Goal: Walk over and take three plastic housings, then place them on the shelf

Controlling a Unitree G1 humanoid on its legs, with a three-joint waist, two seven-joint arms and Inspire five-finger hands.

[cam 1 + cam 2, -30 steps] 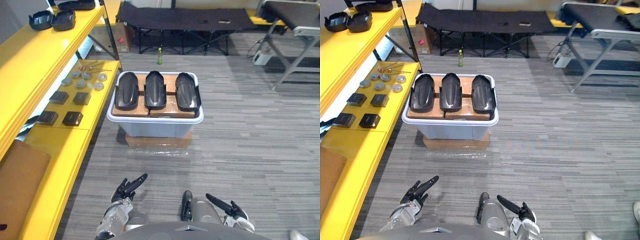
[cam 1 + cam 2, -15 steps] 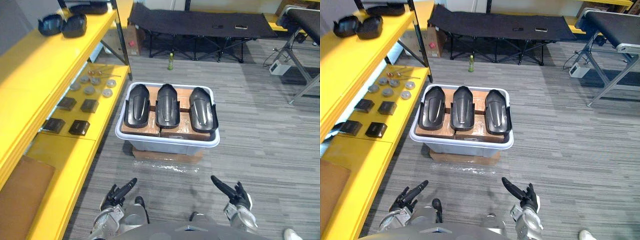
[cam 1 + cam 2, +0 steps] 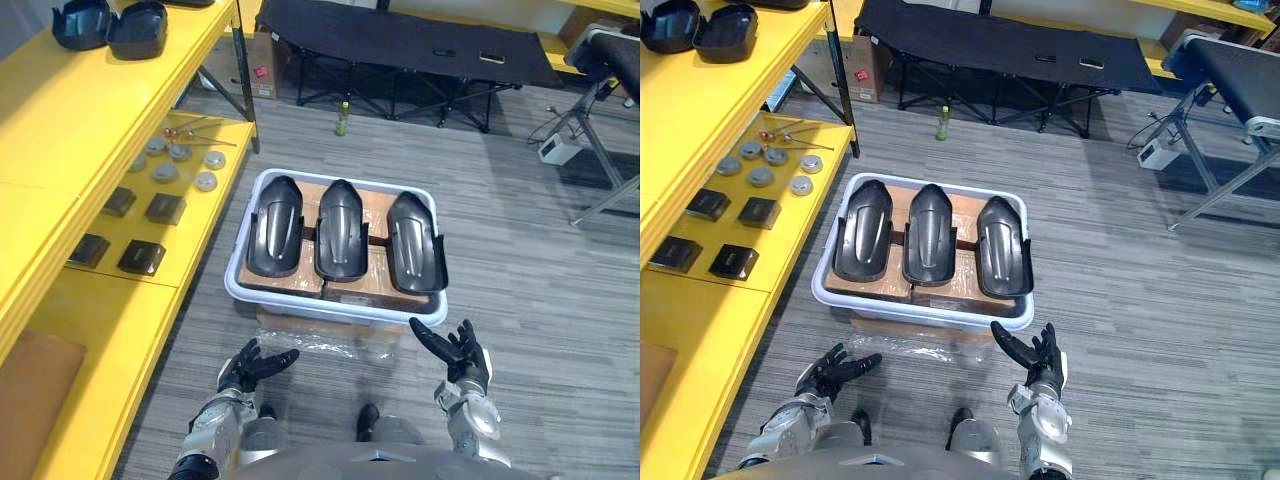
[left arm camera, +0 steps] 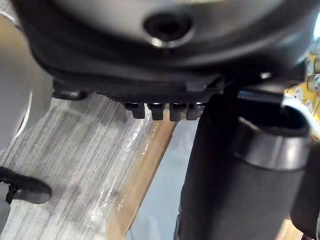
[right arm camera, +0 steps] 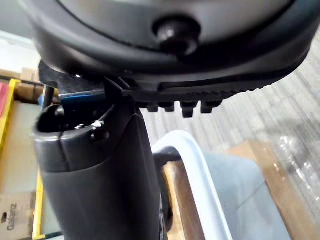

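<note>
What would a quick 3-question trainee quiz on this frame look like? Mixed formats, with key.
1. How many plastic housings lie in the white bin?
2. True or false: the left hand and the right hand each hold a housing.
3. On which side of the bin does the yellow shelf stand? A) the robot's left B) the robot's right C) past the bin's far end

Key: 1) three, side by side. 2) False: both hands are open and empty, short of the bin. 3) A.
</note>
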